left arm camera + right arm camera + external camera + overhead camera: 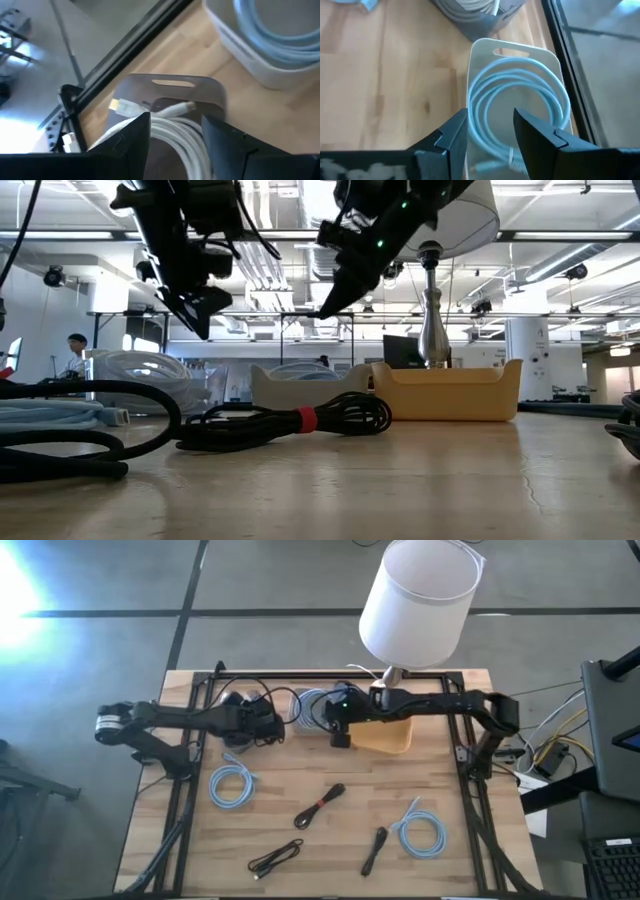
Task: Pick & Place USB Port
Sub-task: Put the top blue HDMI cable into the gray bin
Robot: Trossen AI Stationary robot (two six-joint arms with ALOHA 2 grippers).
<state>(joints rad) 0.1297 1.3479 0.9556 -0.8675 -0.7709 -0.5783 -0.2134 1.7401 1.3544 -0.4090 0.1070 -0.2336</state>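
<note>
Wooden planks make up the table (320, 840) we look down on, ringed by grey floor, and a white lampshade (418, 600) blocks part of the far edge; from the high view we spot the left gripper (272, 725) and the right gripper (340, 730) both reaching toward the far middle of the table, close together, beside a yellow bin (390, 735), while loose cables wait nearer us: a light blue coil (232, 785) on the left, another light blue coil (420, 830) on the right, and three black bundled cables (320, 806) between and around them. Down at table height, we see a black cable with a red tie (290, 422) lying in front, the yellow bin and a pale bin (300, 385) behind it, both grippers hanging above the bins with nothing in them, and a person (75, 355) far off in the room. Through the left wrist camera we find that arm's fingers (135, 137) spread apart and empty, hovering over a grey bin (175, 90) that holds a white USB cable (165, 125) with its gold plug showing; the pale bin with blue cable sits just beside it. Through the right wrist camera we get its fingers (455, 135) parted too, gripping nothing, right over the pale bin, where a light blue USB cable (520, 105) lies coiled inside
</note>
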